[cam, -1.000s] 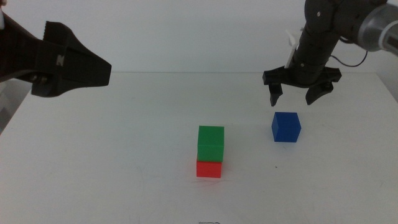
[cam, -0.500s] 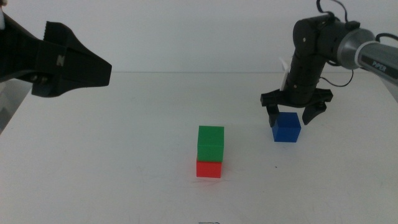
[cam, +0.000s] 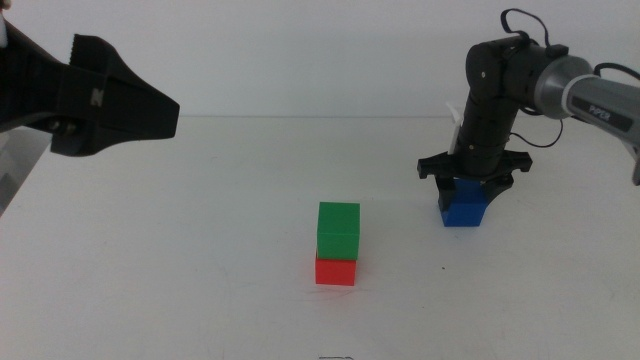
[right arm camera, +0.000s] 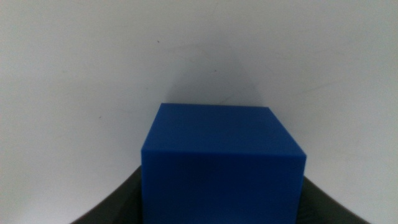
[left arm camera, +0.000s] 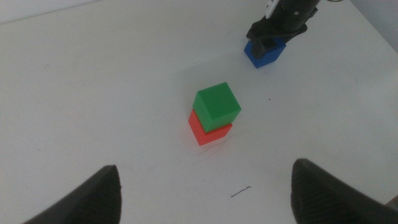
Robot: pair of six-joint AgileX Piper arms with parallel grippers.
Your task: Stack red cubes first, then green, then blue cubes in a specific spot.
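Lab: bare white table (cam: 200, 250), robot arms.

Red cube (cam: 336, 271), green cube (cam: 339, 231), blue cube (cam: 463, 211), white table (cam: 200, 250).

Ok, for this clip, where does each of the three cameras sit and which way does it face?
Middle view: looks forward and down over the white table; left gripper waits raised at left, right gripper straddles the small matte blue cube.
Left wrist view: high over the table, own fingers spread, facing the small matte green cube on the small matte red cube.
Right wrist view: low, close on the blue cube.
All three share the blue cube.
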